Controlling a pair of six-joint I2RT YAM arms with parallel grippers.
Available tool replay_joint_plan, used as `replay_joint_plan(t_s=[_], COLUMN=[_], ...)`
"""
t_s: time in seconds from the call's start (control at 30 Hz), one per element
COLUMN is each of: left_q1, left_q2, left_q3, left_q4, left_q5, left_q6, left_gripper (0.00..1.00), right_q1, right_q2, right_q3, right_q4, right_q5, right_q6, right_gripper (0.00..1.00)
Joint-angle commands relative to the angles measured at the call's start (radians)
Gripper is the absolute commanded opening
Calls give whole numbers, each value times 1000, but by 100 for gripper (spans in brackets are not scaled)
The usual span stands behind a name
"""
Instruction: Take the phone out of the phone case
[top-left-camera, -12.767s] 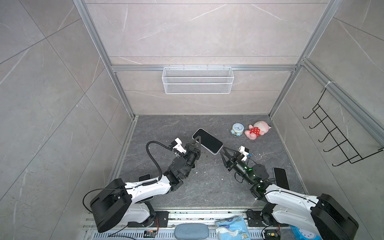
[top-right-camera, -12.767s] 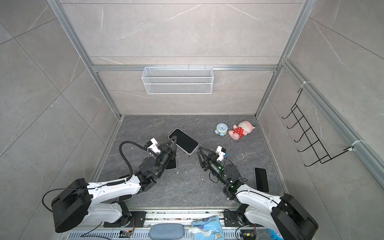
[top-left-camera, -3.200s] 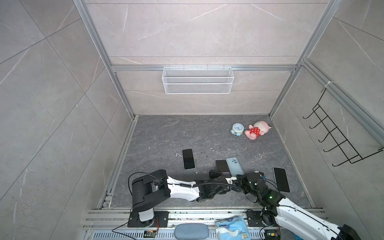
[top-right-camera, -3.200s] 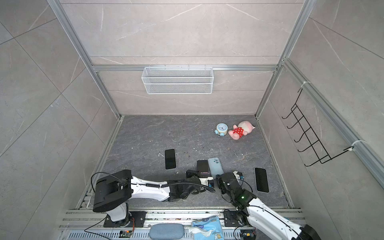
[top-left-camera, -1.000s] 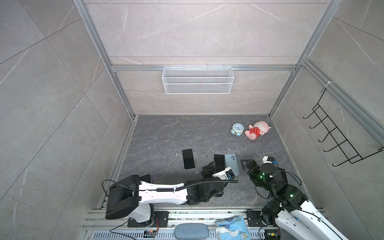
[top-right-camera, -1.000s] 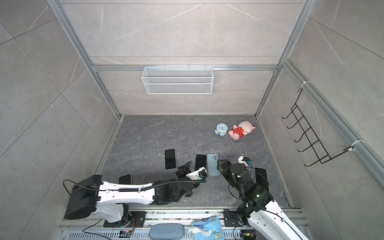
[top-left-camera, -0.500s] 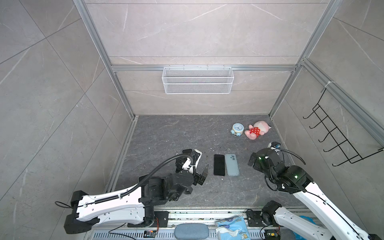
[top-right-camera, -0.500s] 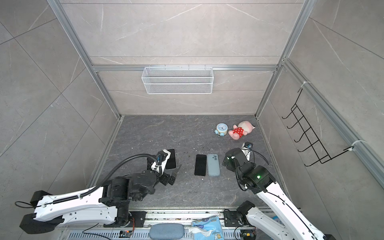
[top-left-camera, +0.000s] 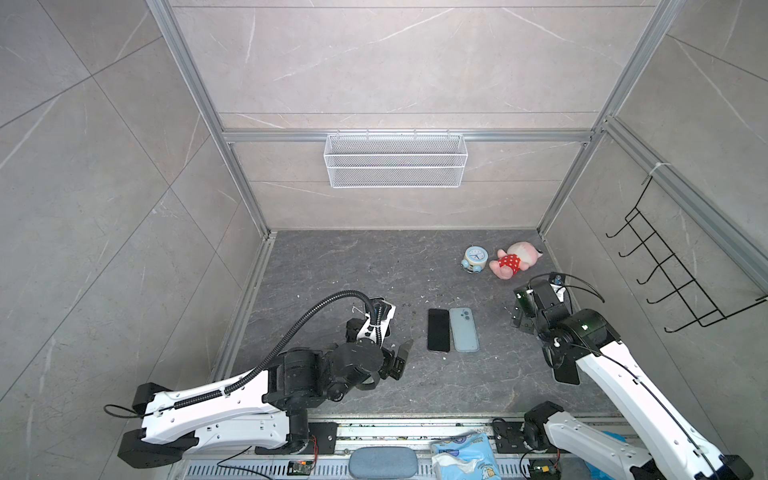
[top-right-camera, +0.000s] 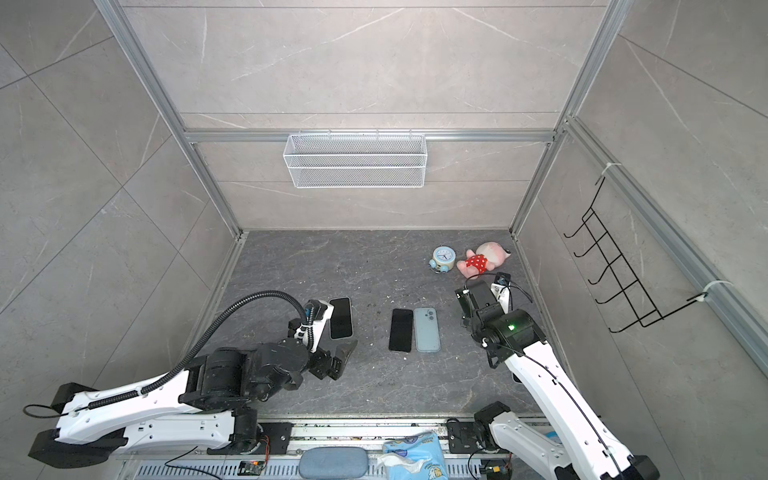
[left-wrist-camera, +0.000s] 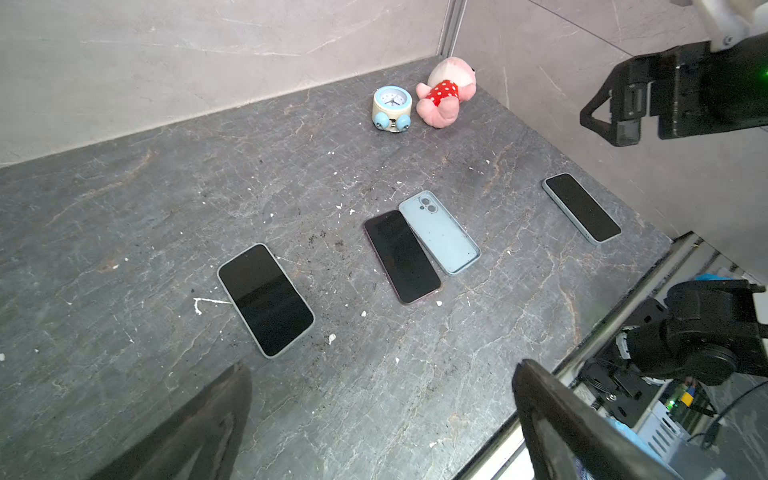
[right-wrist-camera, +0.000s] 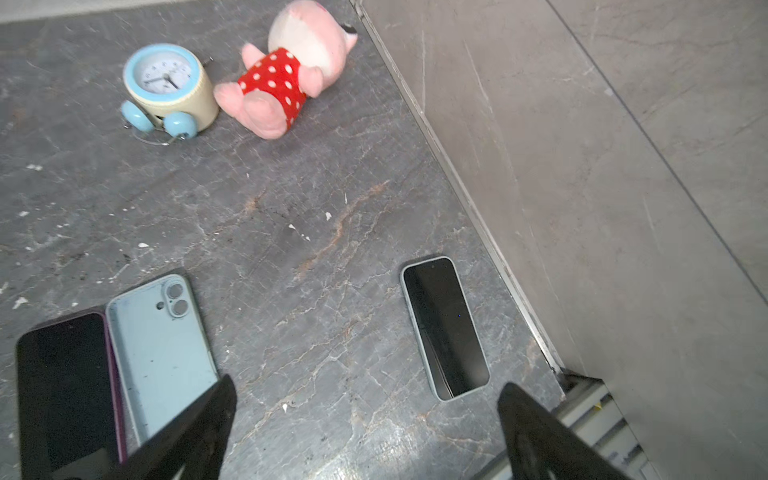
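Phone (top-left-camera: 438, 330) lies long-edge against phone case (top-left-camera: 464, 329); open floor (top-left-camera: 374, 270) all round.

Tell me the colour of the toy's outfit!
Red with white dots; the outfit shows best in the right wrist view.

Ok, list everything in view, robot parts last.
phone: 1, black screen, purple edge, mid table, out of its case
case: 1, light blue, right beside the phone
cased phones: 2, black screens with pale rims, one left of the pair, one by the right wall
clock: 1, blue and cream, back right of the table
plush: 1, pink with red dotted top, beside the clock
basket: 1, white wire, on the back wall
rack: 1, black wire hooks, on the right wall
wipes: 1 pack, blue, front edge
table: 1, dark grey stone
left end effector: 1, black, open, above the table
right end effector: 1, black, open, above the table
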Motion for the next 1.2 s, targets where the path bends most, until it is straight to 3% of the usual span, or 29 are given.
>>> replay_joint_plan(t_s=[0.0,0.1,0.2,0.37,0.5,0.93,1.17], left_q1=[3,3,4,3,6,18,19], left_q2=[18,46,107,179,203,203,215], left_q3=[16,1,20,34,36,28,22], left_q4=[36,92,86,86,89,75,89], left_q5=[56,110,131,137,129,117,124], left_q6=[-29,-59,-106,-136,-155,-188,-177], left_gripper=[100,100,100,100,100,100,100], right_q1=[-146,-353,-441,-564,-626,-852,-912], right_q2=[46,105,164,235,253,366,419], right_q3=[-50,-97,-101,-142,-208,-317,-324], right_q4=[71,163,208,265,327,482,497], right_q5=[-100,-275,-358,-349,-312,-495,-523], right_q6=[-108,-164,-138,-109,-68,-56,-74], right_gripper=[100,100,100,100,100,100,100])
